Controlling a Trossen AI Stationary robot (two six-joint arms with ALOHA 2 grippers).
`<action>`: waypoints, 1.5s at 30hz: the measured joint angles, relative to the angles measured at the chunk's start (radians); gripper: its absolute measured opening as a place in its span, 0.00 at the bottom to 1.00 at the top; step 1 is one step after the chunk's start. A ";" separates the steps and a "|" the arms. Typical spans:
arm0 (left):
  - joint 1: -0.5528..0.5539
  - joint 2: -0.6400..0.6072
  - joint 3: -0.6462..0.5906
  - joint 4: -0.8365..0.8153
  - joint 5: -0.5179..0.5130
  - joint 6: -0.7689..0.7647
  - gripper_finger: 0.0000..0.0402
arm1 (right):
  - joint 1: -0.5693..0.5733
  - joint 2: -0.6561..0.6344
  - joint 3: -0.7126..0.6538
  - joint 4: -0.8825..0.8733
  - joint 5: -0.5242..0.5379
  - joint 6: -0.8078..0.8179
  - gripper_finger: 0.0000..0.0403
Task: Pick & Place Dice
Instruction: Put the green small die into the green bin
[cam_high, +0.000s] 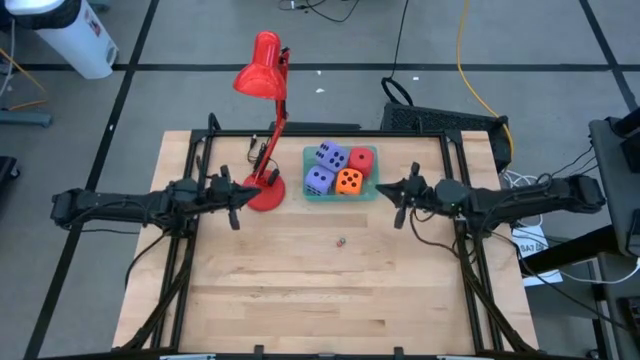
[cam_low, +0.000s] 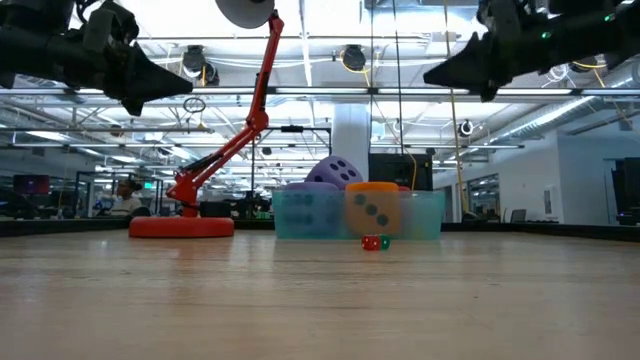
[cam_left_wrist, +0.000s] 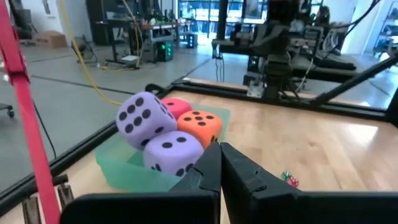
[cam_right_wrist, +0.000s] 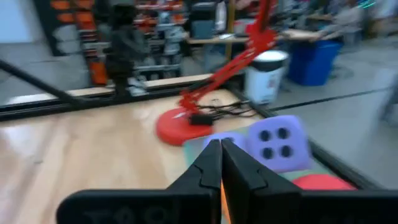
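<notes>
On the pale wood-plank table (cam_high: 320, 290), four matte foam dice (cam_high: 338, 170) are packed in a translucent green tray (cam_high: 309, 190) at 12 o'clock. The left gripper (cam_high: 236, 199) and right gripper (cam_high: 394, 200) are seen pinched together. Two tiny dice (cam_low: 374, 242) are resolved in the low and left wrist views.

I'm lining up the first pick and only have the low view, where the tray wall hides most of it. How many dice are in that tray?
Observer: Four in the green tray: two purple dice on the lamp side, then the red die and the orange die.
Operator: Are the end effectors over the tray?
Observer: No. The left end effector hangs beside the red lamp's base, and the right end effector is off the tray's other end.
Operator: Open or shut?
Observer: Both wrist views show the fingers closed together, with nothing between them.
</notes>
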 joint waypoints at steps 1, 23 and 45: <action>0.000 0.000 0.000 -0.006 0.001 0.000 0.01 | 0.025 -0.001 0.000 0.000 0.053 -0.008 0.00; -0.001 0.002 0.000 -0.023 0.014 -0.015 0.04 | 0.331 0.366 0.000 0.155 0.052 0.108 0.00; -0.004 0.002 0.000 -0.049 0.017 -0.069 0.01 | 0.233 0.894 0.287 0.205 -0.053 0.034 0.00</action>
